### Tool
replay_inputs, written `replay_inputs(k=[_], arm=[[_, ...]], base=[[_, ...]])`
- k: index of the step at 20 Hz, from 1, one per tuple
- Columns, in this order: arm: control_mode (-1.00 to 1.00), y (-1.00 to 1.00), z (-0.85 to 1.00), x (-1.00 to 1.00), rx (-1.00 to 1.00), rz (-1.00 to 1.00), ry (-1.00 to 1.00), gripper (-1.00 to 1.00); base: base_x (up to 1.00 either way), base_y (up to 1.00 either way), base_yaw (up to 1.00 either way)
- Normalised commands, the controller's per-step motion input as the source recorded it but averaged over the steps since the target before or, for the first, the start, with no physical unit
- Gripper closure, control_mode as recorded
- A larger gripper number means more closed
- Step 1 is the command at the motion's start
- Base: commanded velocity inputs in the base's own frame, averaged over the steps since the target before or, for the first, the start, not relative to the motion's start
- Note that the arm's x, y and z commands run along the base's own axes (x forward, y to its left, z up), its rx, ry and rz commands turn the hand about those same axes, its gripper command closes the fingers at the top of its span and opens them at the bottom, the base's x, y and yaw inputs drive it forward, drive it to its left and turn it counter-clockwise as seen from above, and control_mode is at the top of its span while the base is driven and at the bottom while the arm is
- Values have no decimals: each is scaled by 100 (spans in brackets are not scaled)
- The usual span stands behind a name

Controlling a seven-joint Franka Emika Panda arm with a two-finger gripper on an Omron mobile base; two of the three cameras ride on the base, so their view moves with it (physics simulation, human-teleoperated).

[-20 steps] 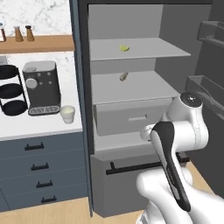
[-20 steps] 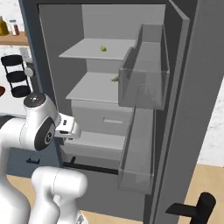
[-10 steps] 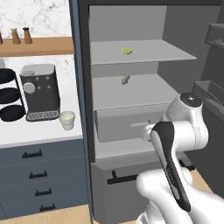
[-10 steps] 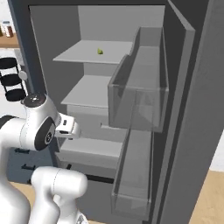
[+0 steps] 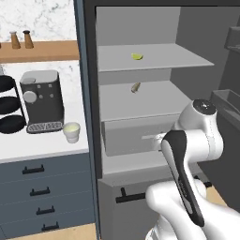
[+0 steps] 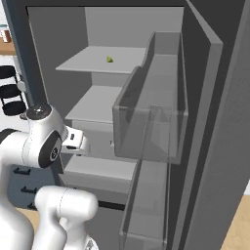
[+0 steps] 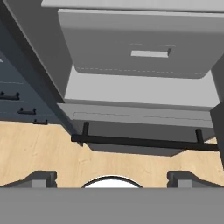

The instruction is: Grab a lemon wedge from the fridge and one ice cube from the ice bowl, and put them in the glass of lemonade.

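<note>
Claw [image 7: 112, 177] spread wide and holding nothing, its tips aimed down at the fridge [image 5: 91, 117] drawer front and the black bar handle [image 7: 144, 141] below it. Up on the top shelf [image 5: 154, 58] sits the lemon wedge [image 5: 137, 56], a tiny bright yellow-green sliver lying flat, long side running across the shelf, well above the claw and further back. Out on the counter [image 5: 42, 145] stands the pale cup of lemonade [image 5: 71, 132], beside the coffee machine [image 5: 42, 101].
</note>
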Motion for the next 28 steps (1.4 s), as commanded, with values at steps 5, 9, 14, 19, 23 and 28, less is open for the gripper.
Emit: replay_inputs(k=[5,9,14,19,23,28], arm=[[-100,-5,0,6,0,0,-2,-100],[-100,-18,1,22,0,0,-11,-100],[-100,-6,33,38,0,2,-21,-100],[-100,0,73,34,0,2,-16,-100],[-100,-4,91,19,2,1,-6,-100],[-100,-2,58,23,1,0,-8,-100]], base=[[12,-5,0],[0,0,0],[0,0,0],[0,0,0],[0,0,0],[0,0,0]])
